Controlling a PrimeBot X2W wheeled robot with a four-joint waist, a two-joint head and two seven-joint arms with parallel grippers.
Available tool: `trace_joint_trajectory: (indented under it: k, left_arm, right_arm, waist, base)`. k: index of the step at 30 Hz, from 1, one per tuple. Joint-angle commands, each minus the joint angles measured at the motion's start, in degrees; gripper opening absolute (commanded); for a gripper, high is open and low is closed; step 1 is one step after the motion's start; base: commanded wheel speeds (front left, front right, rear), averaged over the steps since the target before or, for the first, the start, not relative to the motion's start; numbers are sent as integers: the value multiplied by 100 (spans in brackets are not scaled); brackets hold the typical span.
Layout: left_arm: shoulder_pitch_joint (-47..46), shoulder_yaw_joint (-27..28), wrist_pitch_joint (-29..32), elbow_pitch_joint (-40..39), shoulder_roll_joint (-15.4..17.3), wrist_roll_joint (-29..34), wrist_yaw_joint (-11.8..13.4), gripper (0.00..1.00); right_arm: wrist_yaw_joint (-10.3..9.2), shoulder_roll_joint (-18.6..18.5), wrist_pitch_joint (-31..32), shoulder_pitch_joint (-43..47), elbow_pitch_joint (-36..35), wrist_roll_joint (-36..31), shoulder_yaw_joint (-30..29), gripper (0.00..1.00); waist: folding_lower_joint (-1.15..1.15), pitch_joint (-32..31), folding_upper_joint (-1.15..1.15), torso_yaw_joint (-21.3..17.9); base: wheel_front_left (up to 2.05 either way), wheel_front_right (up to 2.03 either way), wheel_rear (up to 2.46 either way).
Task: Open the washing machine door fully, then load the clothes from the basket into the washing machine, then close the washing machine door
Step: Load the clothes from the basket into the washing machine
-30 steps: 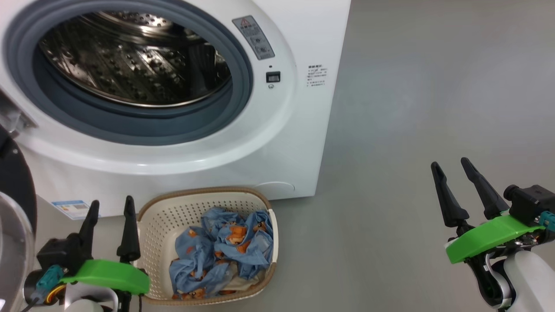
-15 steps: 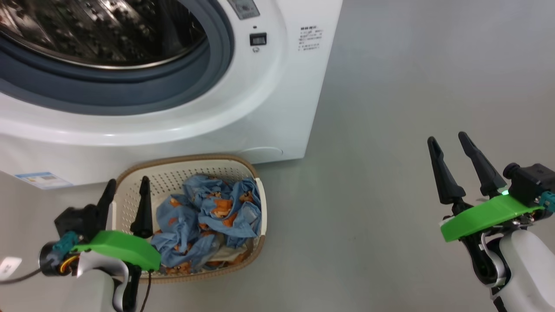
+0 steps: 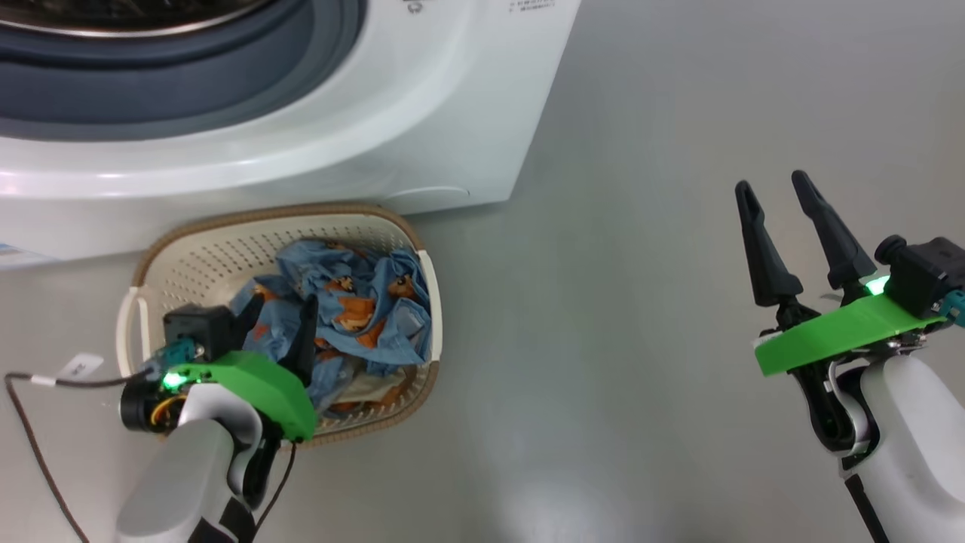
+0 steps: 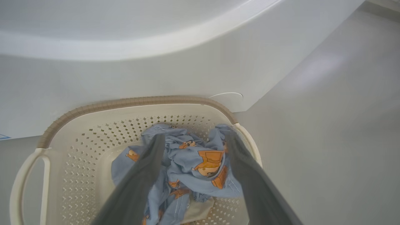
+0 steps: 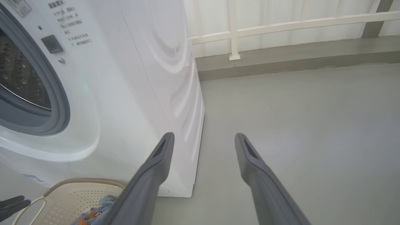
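clothes: crumpled blue fabric | basket: perforated cream plastic | left hand: wide | right hand: wide

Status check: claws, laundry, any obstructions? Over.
Left claw open, poised over the clothes in the basket, nothing gripped. Right claw open, empty, over the floor. No obstruction seen.

We see the washing machine cut off at the head view's top edge; we cannot read its printed text. The left gripper covers part of the clothes; its fingers are blurred.
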Motion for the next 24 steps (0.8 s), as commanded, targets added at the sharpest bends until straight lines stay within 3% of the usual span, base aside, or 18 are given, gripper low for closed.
trace_joint_trajectory:
  k: [1, 9, 24]
  left_arm:
    - [-190, -55, 56, 38, 197, -198, -27, 100]
    - [-746, -1067, 466, 542, 396, -826, -28, 100]
    - [-1663, -1783, 804, 1445, 737, -1506, -28, 100]
  right_arm:
    - [33, -12, -63, -43, -160, -41, 40, 100]
    - [33, 127, -63, -241, -268, -95, 47, 100]
    - [33, 414, -63, -378, -457, -141, -24, 100]
  waist:
    - [0, 375, 0, -141]
    - [0, 886, 0, -336]
    - [0, 1627, 0, -727]
  base:
    - [0, 0, 0]
    - [0, 0, 0]
    - [0, 0, 0]
